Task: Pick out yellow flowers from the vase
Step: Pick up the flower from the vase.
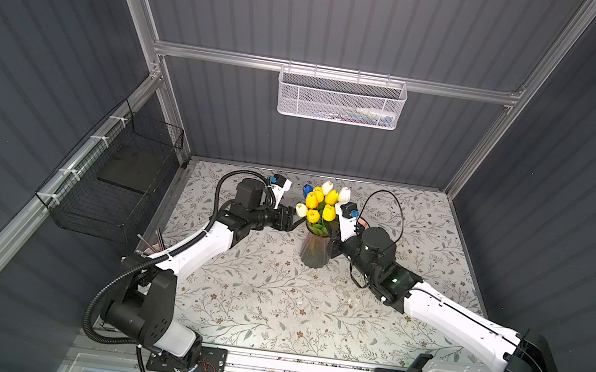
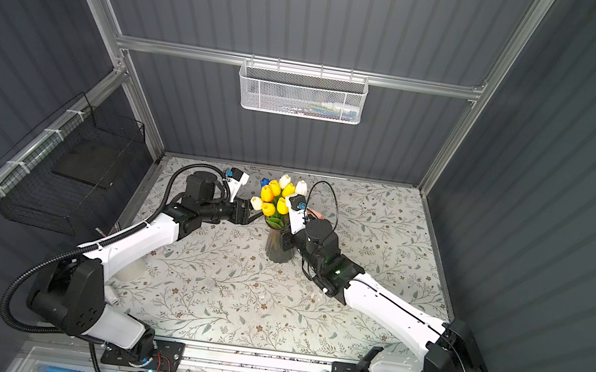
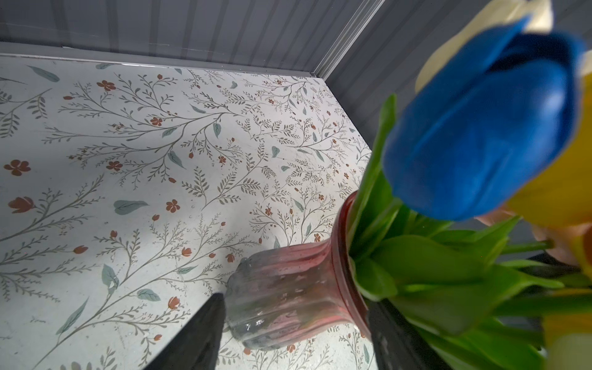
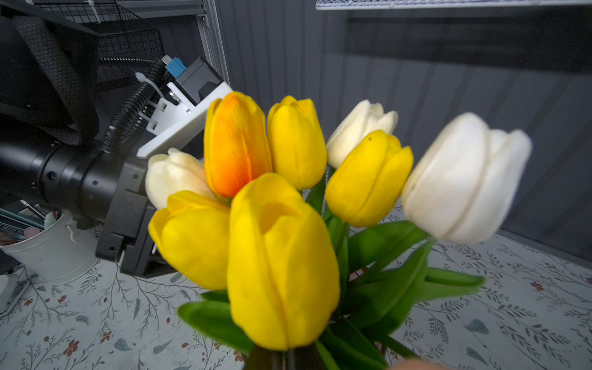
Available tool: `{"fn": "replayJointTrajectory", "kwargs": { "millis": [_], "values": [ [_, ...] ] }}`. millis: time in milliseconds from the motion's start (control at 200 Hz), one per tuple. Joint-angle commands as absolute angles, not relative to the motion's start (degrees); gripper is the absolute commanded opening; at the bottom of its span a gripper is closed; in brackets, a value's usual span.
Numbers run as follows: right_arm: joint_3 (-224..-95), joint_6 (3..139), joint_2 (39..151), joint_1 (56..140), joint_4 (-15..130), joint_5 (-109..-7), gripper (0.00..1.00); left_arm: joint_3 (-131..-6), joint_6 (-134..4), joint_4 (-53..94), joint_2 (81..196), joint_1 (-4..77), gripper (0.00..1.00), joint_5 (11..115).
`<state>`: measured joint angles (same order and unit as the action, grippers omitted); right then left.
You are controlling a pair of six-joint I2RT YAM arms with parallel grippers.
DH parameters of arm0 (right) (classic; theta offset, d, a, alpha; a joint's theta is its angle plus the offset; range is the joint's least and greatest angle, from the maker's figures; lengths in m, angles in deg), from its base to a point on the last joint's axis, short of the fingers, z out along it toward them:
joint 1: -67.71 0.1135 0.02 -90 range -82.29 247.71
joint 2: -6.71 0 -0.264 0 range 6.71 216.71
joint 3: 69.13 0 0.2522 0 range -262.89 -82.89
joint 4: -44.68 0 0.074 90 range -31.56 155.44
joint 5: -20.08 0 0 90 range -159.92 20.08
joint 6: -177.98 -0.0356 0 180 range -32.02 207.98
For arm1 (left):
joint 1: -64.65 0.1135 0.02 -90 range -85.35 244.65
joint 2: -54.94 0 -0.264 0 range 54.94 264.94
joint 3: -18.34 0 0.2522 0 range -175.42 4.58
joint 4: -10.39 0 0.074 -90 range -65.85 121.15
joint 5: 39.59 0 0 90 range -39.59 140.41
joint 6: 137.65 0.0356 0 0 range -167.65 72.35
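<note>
Yellow flowers (image 1: pixel 320 202), five artificial tulips with closed egg-shaped heads, all in smoky grey ribbed glass vase (image 1: pixel 314 251), centre-far on floral-patterned table (image 1: pixel 271 303). None out yet; whole job left. Left gripper (image 1: pixel 298 224) clamped on vase. Right gripper (image 1: pixel 332 242) closed among stems; which stem, cannot tell. No readable writing or labels.

The left gripper (image 1: pixel 299 222) and right gripper (image 1: pixel 333 240) are black. The arms (image 1: pixel 199 248) have white shells, black joints and looped cables (image 1: pixel 99 301).

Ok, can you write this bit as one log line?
left hand: shut on the vase | right hand: shut near the vase mouth | yellow flowers: in the vase | pulled out: none
</note>
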<state>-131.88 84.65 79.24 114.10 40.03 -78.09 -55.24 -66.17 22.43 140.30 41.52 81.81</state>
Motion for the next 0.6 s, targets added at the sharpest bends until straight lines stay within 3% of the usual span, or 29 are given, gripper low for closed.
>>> {"fn": "replayJointTrajectory", "kwargs": {
  "millis": [0, 595],
  "values": [
    [-133.9, 85.7, 77.3, 115.0, 38.7, -77.2, 0.02, -56.6, -66.1, 24.6, 141.3, 41.1, 0.71, 82.8],
    [-138.4, 89.7, 71.2, 115.6, 44.9, -77.0, 0.02, -56.5, -65.0, 26.0, 141.7, 40.8, 0.71, 81.6]
  ]
}}
